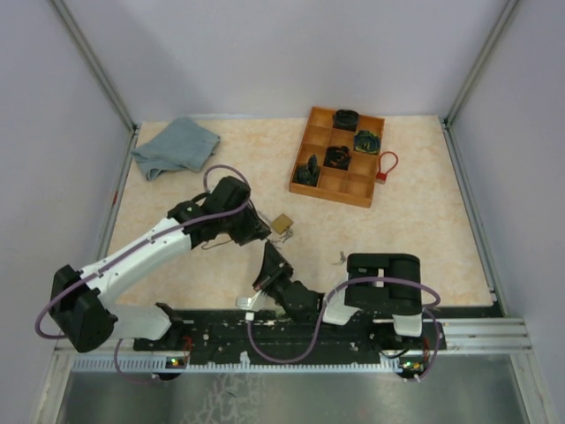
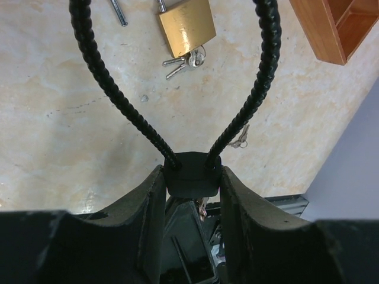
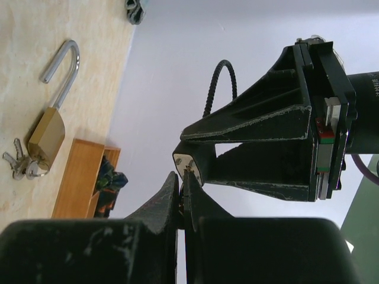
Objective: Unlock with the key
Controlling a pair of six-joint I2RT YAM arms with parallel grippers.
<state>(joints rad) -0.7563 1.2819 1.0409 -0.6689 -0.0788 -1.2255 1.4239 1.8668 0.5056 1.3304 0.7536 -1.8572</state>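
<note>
**Entry: both arms met at mid-table, black cable lock held**

Left arm: stretched from the near-left corner toward the table's middle. The left gripper [image 2: 190, 178] is clamped on the body of a black cable lock [image 2: 190, 168], and the ribbed cable [image 2: 106, 80] is looped outward beyond the fingers.

Right arm: folded back from its base at the near right and reaching leftward. The right gripper [image 3: 182, 198] is raised to the lock's underside with its fingers pressed together. A thin sliver is seen between them, but whether it is a key cannot be told.

Nearby items: a brass padlock [image 1: 282, 222], shackle open, lies just beyond the left gripper, with a bunch of keys [image 2: 186, 58] touching it. A loose key [image 1: 339, 258] lies near the right arm.

Edges and room: a wooden tray [image 1: 357, 188] sits toward the far right with a red cable lock [image 1: 387, 165] beside it. A grey-blue cloth [image 1: 177, 147] is bunched at the far-left corner. Bare table [image 1: 415, 238] lies to the right of the grippers.
</note>
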